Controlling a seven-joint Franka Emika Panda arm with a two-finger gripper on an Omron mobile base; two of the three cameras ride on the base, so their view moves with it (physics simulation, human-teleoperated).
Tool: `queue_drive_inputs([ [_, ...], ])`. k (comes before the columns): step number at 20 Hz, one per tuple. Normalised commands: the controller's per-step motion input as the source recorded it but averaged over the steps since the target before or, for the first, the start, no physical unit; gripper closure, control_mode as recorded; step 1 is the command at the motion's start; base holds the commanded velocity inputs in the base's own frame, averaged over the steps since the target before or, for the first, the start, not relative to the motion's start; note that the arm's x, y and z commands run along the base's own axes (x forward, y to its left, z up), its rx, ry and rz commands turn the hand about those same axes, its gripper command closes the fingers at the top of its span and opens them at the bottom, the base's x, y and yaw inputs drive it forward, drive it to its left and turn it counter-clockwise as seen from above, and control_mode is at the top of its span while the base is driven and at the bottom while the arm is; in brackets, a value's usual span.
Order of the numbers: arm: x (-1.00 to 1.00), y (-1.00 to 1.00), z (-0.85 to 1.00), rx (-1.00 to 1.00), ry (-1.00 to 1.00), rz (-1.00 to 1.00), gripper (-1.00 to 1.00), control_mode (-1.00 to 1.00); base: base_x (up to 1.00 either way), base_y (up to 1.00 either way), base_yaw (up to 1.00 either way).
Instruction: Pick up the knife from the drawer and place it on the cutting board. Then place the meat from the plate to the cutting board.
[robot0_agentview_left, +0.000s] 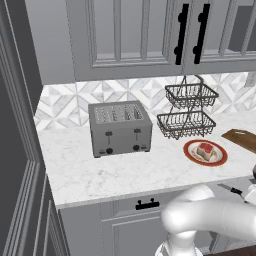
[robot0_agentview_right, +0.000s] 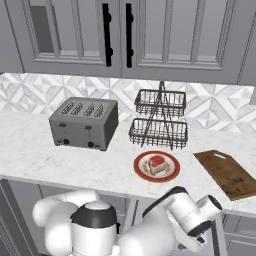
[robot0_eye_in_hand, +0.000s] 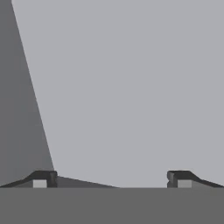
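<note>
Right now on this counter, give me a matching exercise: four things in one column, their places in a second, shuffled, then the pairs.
Things:
1. meat
2. toaster
3. cutting board
4. wire basket rack

Places:
A. bare, at the right end of the counter
B. on the orange-rimmed plate
C. against the tiled wall, just behind the plate
D. left of the rack, slots facing up

Pairs: 1-B, 2-D, 3-A, 4-C
</note>
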Motion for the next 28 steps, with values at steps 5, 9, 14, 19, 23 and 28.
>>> queue_drive_inputs([
  [5,-0.02,-0.19,-0.59,0.06,0.03,0.00,-1.00,-1.00,0.00,0.00,0.00],
  [9,-0.50,-0.28,-0.16,0.00,0.13,0.00,-1.00,-1.00,0.00,0.00,0.00],
  [14,-0.94,-0.37,0.00,0.00,0.09,0.00,-1.00,-1.00,0.00,0.00,0.00],
  [19,-1.00,-0.40,-0.11,0.00,0.09,0.00,-1.00,-1.00,0.00,0.00,0.00],
  [23,-1.00,-0.37,-0.14,0.00,0.05,0.00,-1.00,-1.00,0.00,0.00,0.00],
  [28,-0.48,-0.19,0.66,-0.04,0.00,0.00,-1.00,-1.00,0.00,0.00,0.00],
])
